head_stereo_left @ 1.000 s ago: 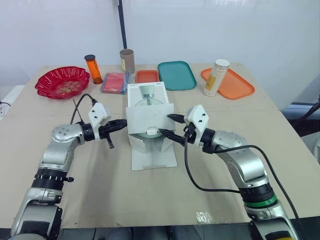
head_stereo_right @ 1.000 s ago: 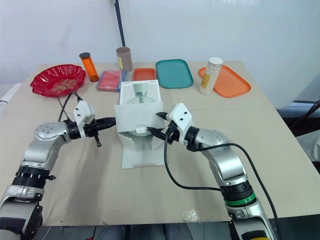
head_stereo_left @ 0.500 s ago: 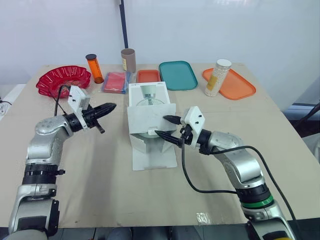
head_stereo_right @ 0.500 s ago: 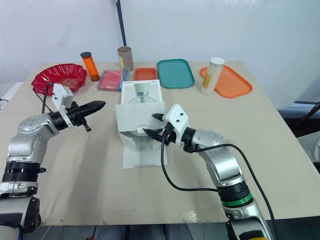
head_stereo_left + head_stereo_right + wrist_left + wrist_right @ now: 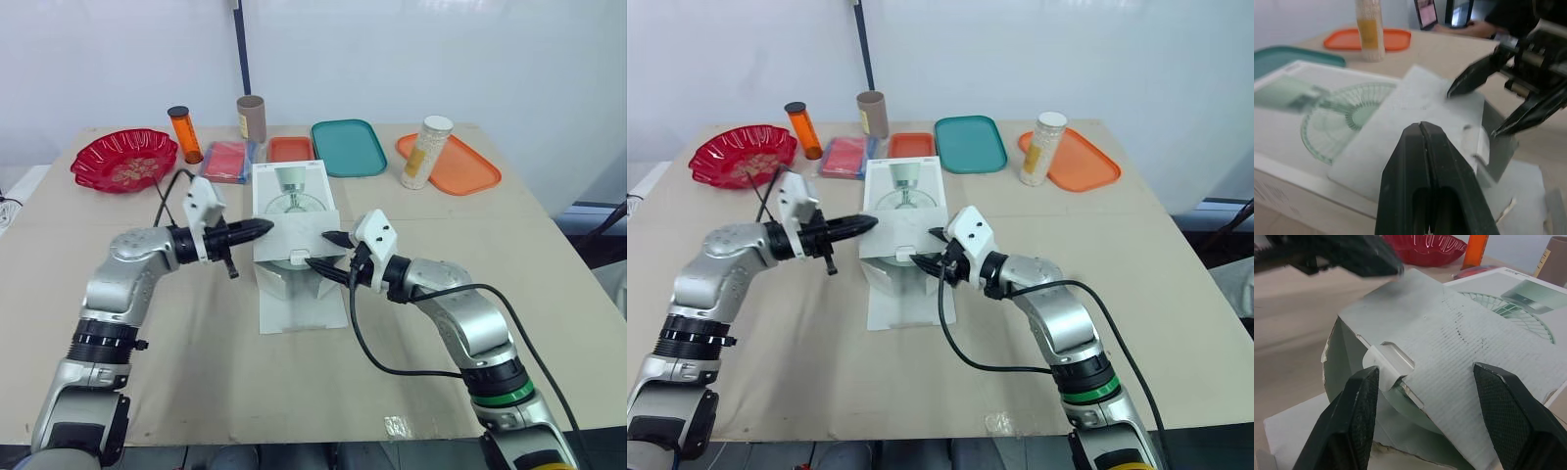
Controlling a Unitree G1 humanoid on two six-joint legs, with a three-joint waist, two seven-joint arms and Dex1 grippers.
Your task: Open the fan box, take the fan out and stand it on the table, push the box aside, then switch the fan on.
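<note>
Fan box (image 5: 294,191) — white card with a green fan printed on top — lay flat at mid-tabletop (image 5: 196,343), its long axis running away from the robot. Its open end faced the robot, one flap (image 5: 299,233) raised. The left claw (image 5: 265,225), fingers pressed together, pointed at that flap's left corner. The right claw (image 5: 320,249) stood half open at the flap's front.

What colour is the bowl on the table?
Red. The bowl shows best in the left eye view.

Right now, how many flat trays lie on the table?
3: small orange tray behind the fan box, teal tray to its right, large orange tray farthest right.
</note>
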